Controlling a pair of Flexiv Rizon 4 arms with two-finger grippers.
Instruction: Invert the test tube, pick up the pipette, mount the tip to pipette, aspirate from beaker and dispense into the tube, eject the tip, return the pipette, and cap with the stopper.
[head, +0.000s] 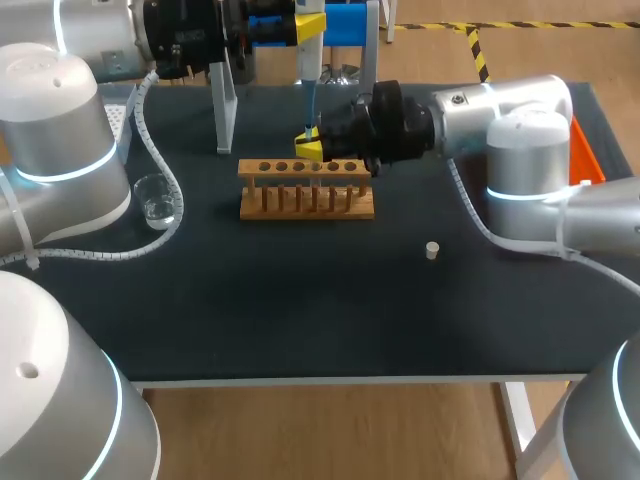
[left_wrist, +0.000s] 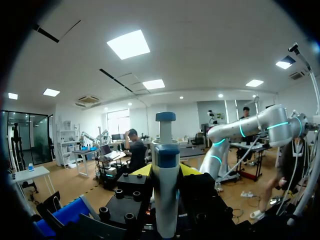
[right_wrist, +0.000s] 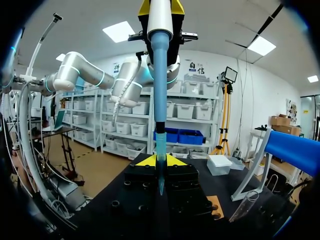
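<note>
— What has the left gripper (left_wrist: 166, 172) got?
— The pipette (left_wrist: 165, 150). The gripper is clamped on the barrel from both sides, with yellow showing either side of it. The pipette stands upright, plunger end on top.

— And below that hand?
— The blue tip (head: 308, 105) hangs straight down from the pipette. It ends right at the right gripper (head: 310, 147), which comes in sideways from the right arm.

— Is the right one gripping anything?
— Yes, the tip. In its own camera the tip runs down right in front of it.

— What's around them?
— The wooden rack (head: 305, 190) sits just under the right gripper, a little to the near side. The beaker (head: 157, 200) is well apart from both hands, out past the rack's end on the left arm's side, beside that arm's cable. The stopper (head: 432, 250) lies alone on the table (head: 300, 310), well apart from the right gripper and nearer the front edge.
</note>
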